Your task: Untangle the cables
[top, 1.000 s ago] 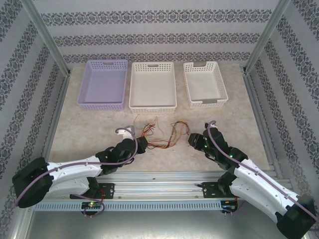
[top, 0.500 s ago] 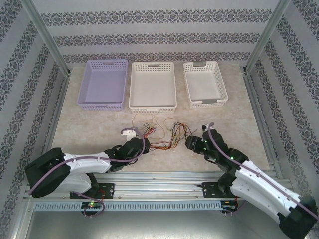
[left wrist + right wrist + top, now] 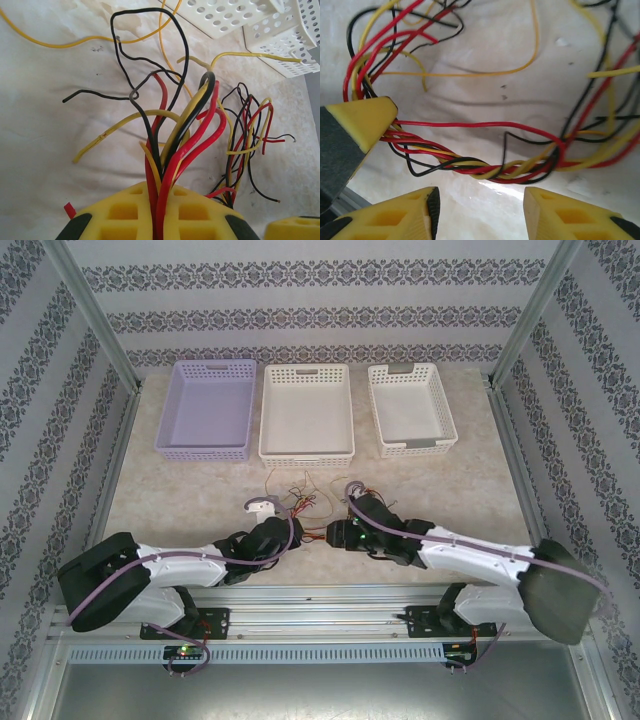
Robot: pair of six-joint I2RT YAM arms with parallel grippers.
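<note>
The cables (image 3: 312, 506) lay in a loose red, yellow and black tangle on the table (image 3: 180, 490), near the middle of its near edge and well short of the three baskets along the far edge: a purple basket (image 3: 205, 452) at the left, a white basket (image 3: 305, 455) in the middle and a smaller white basket (image 3: 418, 446) at the right.

The left claw (image 3: 284, 531) was pressed together on one end of the tangle. In its wrist view a bunch of red, yellow and black cables (image 3: 175, 130) rose straight out from between the yellow fingers (image 3: 120, 220) of the left claw (image 3: 157, 210) and fanned out over the table.

The right claw (image 3: 336, 533) faced it from the right, close by, with its jaws spread. In its wrist view a twisted strand of cables (image 3: 485, 169) ran across just beyond the right claw (image 3: 479, 200), not pinched by it, and led to a finger of the left claw (image 3: 362, 122) at the left.
</note>
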